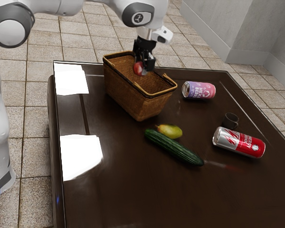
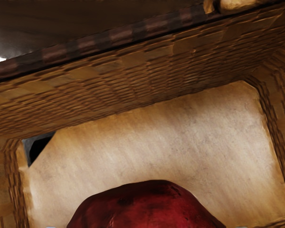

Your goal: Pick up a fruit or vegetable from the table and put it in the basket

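- Lowering next, I judge; a high release could bounce the fruit [image 1: 138, 69] out, pinched in the gripper [image 1: 144, 68] over the basket [image 1: 128, 97].
- Sideways drift could snag the rim [image 2: 109, 40].
- Open floor [image 2: 156, 123] lies below.
- Pear [image 1: 170, 131] near; can [image 1: 198, 90] on the exterior view's right.

Red fruit [image 1: 138, 69]: rounded, deep red and glossy, with a paler patch; gripped in the pincer [image 1: 144, 66] over the open mouth of the basket [image 1: 128, 97], between its walls as seen from above, and apart from its floor. Basket: brown woven wicker, roughly rectangular, upright, with a lighter rim and pale inner floor.
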`<state>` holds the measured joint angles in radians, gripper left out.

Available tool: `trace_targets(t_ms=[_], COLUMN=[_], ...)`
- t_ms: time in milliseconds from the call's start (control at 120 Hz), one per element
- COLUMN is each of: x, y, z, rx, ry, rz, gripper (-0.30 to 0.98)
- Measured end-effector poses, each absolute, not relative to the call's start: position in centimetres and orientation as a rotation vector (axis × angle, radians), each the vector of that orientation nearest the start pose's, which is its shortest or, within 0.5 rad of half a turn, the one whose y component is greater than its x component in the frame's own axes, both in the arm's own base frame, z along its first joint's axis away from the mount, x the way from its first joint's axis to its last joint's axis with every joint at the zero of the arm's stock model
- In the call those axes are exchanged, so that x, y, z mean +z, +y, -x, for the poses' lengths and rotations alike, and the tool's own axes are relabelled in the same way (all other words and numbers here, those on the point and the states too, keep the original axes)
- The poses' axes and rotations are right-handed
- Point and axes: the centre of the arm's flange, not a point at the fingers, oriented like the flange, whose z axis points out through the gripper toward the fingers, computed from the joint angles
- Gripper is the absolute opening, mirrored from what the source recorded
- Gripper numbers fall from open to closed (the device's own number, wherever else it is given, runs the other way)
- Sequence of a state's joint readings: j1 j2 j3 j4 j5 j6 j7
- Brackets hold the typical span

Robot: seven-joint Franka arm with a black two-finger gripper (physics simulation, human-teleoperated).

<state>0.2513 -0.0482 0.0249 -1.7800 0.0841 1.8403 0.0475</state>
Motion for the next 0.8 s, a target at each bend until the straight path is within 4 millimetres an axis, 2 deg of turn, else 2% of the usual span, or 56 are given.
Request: trace_targets(t_ms=[150, 267, 483, 550, 633, 650, 683, 692, 717, 733, 750, 767, 800], x=[55.2, 53.1, 50.8, 50.8, 51.8, 53.7, 63.8, 66.9, 74.7, 78.7, 81.5, 83.2, 83.9], y=[16.8, 16.7, 16.2, 16.0, 15.7, 15.6, 15.2, 15.0, 13.6, 12.0, 10.0, 7.7, 3.4], z=[-54.0, -54.4, -55.1, -55.1, -55.0, -54.6, -54.0, -53.5, -51.4, -49.6, -48.1, -47.1, -46.5], rx=[-0.167, -0.182, -0.201, -0.220, -0.246, -0.268, -0.412, -0.461, -0.577, -0.632, -0.663, -0.673, -0.629], ry=[-0.363, -0.381, -0.400, -0.399, -0.394, -0.393, -0.392, -0.390, -0.373, -0.349, -0.310, -0.259, -0.147], rz=[3.031, 3.047, 3.067, 3.067, 3.063, 3.059, 3.025, 3.011, 2.973, 2.955, 2.951, 2.957, 2.991], gripper=[0.42, 0.42, 0.43, 0.50, 0.57, 0.58, 0.60, 0.61, 0.62, 0.62, 0.63, 0.63, 0.64])
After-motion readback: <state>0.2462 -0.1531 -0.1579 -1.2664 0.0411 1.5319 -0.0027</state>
